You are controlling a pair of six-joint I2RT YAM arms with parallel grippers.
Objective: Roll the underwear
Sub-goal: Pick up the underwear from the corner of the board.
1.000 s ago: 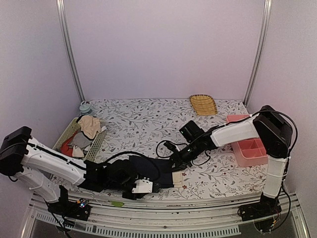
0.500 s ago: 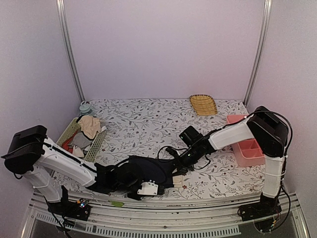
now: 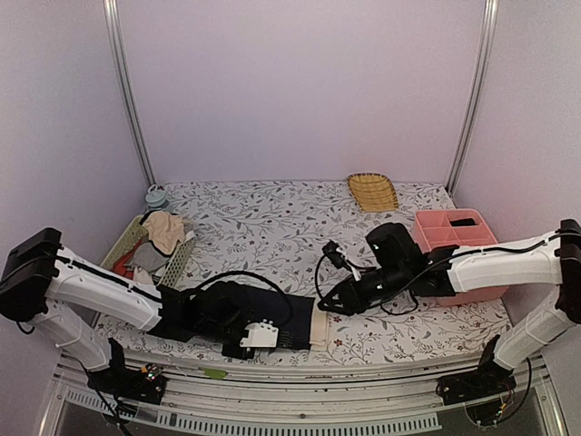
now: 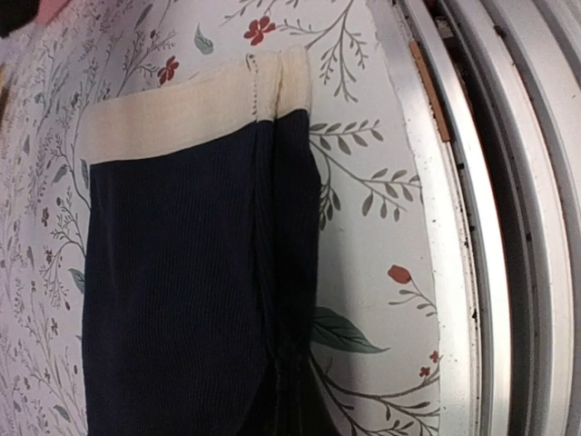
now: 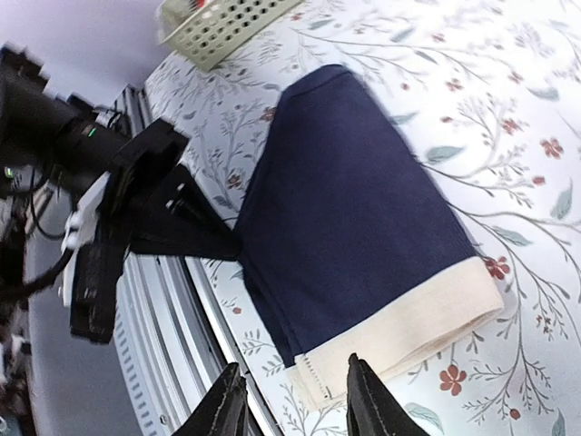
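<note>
At 6 o'clock on the floral table (image 3: 272,227), near its front edge, the underwear (image 3: 281,318) lies flat. It is dark navy cloth with a cream waistband (image 3: 319,327) at its 3 o'clock end.

Left gripper (image 5: 227,243): jaws closed, pinching the cloth's 6 o'clock edge.

Right gripper (image 5: 293,368): fingers parted, holding nothing, above the waistband.

A green basket (image 3: 136,250) of garments sits at 9 o'clock and a pink tray (image 3: 428,221) at 3 o'clock.
</note>
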